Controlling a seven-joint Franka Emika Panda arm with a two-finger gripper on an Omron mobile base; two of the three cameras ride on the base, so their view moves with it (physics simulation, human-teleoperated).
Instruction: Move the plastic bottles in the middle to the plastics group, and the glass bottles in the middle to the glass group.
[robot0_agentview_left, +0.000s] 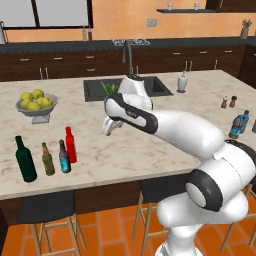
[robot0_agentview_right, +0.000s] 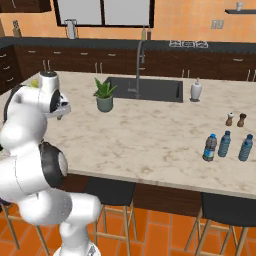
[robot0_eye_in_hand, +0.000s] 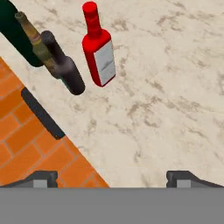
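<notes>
I've got the gripper (robot0_eye_in_hand: 112, 177) spread wide with nothing between the tips, hanging above the marble counter (robot0_agentview_left: 150, 145) a bit right of the glass cluster at its near left edge. All the glass seems gathered already: red bottle (robot0_agentview_left: 70, 144) with the white label, dark brown bottle (robot0_agentview_left: 64, 157) with the blue label just beside it, olive-amber bottle (robot0_agentview_left: 47, 159) next, tall green wine bottle (robot0_agentview_left: 25, 159) at the far left. The stubby water bottle (robot0_agentview_right: 210, 147) stands with the two translucent blue bottles (robot0_agentview_right: 224, 144) at the right end, near the salt and pepper shakers (robot0_agentview_right: 235, 119). So my judgement: sorting is about done (maybe the red one wants nudging closer). If I regrasp it, I'd come in level at the body below the neck, tips either side of the flat label faces, and keep clear of the brown bottle, which is close enough to get knocked. Hand view gives the red label and how tight the brown and olive necks overlap; the left base view gives the true row order and the fruit bowl (robot0_agentview_left: 36, 105) behind; the right base view gives the plastics end, potted plant (robot0_agentview_right: 104, 95) and soap dispenser (robot0_agentview_right: 196, 90) by the sink (robot0_agentview_right: 145, 90).
</notes>
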